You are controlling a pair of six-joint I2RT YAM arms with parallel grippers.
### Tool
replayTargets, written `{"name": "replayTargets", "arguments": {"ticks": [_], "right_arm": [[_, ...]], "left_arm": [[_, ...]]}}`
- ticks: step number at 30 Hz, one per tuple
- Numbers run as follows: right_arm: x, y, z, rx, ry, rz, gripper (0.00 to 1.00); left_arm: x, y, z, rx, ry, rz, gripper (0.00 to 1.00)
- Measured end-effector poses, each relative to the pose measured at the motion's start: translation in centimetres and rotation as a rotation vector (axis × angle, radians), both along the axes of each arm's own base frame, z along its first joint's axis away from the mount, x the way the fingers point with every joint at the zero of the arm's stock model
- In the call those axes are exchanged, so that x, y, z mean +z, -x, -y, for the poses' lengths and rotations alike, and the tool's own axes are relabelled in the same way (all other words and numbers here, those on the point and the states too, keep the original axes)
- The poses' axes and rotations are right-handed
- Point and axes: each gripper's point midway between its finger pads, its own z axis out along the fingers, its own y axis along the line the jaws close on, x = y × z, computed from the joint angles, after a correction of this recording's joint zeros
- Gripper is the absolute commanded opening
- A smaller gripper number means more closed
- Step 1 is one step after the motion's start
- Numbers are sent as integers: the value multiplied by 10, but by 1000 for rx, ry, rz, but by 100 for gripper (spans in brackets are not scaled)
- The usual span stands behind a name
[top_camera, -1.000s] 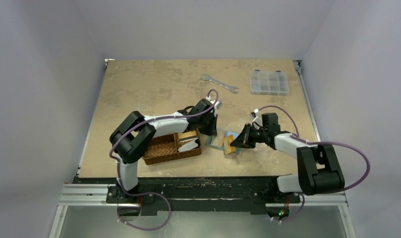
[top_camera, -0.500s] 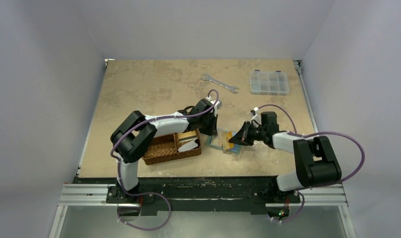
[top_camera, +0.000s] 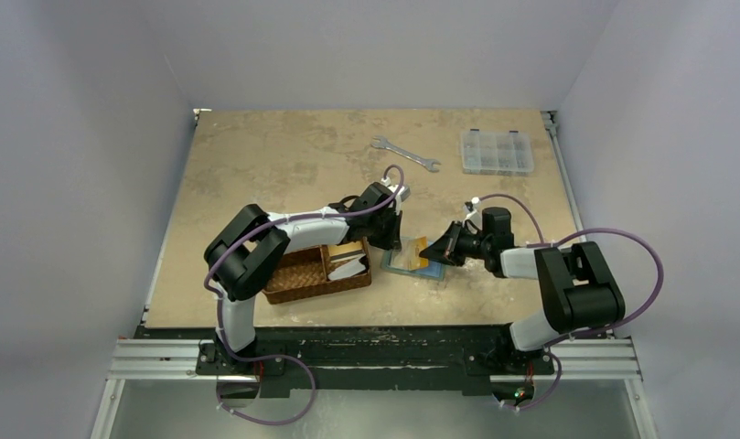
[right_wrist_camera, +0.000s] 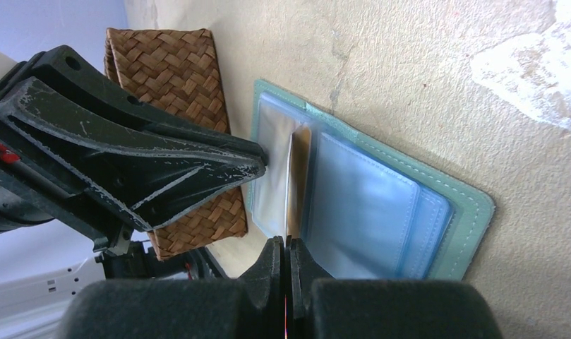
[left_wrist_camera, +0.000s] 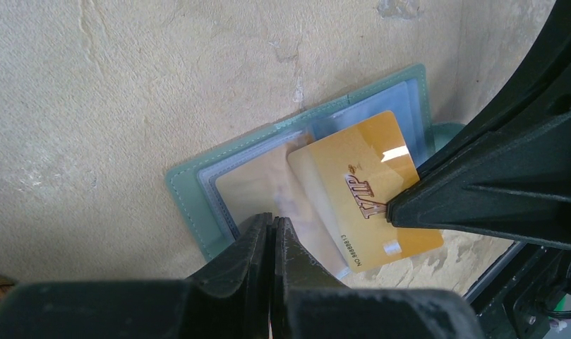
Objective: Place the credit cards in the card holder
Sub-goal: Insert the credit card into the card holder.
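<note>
The card holder [top_camera: 395, 265] lies open on the table, grey-green with blue-grey pockets [right_wrist_camera: 367, 205] and clear sleeves. An orange-yellow credit card [left_wrist_camera: 353, 183] marked VIP lies slanted over its pockets, its left end under a clear sleeve. My right gripper [right_wrist_camera: 287, 244] is shut on that card's right edge; the card shows edge-on [right_wrist_camera: 291, 176] in the right wrist view. My left gripper [left_wrist_camera: 272, 222] is shut, its tips down on the holder's left clear sleeve; whether it pinches the sleeve I cannot tell. A white card [top_camera: 348, 268] lies in the basket.
A brown woven basket [top_camera: 302, 274] stands just left of the holder, under the left arm. A wrench [top_camera: 404, 154] and a clear plastic compartment box [top_camera: 497, 151] lie at the back of the table. The two grippers' tips are close together over the holder.
My right gripper has moved slightly toward the back of the table with the orange-yellow card, staying over the holder. The left arm has stayed put.
</note>
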Motion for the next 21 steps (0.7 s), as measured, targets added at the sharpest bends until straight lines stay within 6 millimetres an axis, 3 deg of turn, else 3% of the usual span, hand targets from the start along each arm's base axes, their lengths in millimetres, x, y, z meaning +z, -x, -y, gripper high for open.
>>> {"name": "replayTargets", "arguments": {"ticks": [21], "right_arm": [[-4, -6, 3, -9, 22, 181, 0]], "left_arm": [[0, 2, 4, -9, 4, 8, 0]]}}
